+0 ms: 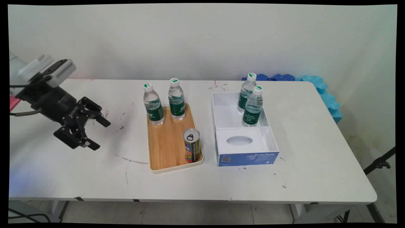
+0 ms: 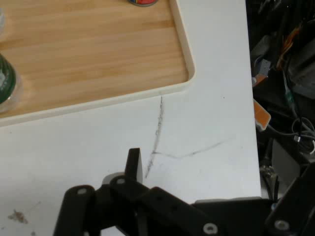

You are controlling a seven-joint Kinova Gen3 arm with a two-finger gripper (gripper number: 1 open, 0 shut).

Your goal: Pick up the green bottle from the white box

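Main cam high, facing wall — hand cam close, both share tray (image 1: 167, 142) (image 2: 98, 54).

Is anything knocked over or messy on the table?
Nothing is knocked over. All four bottles and the can stand upright. The white table does look scuffed, with dark scratch marks near the wooden tray. The hand hangs open, holding nothing.

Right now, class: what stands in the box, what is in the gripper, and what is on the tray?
Looks done: a rear bottle and a front bottle stand in the white box. In hand: nothing; the gripper is open above the table. On the wooden tray: left bottle, right bottle, can.
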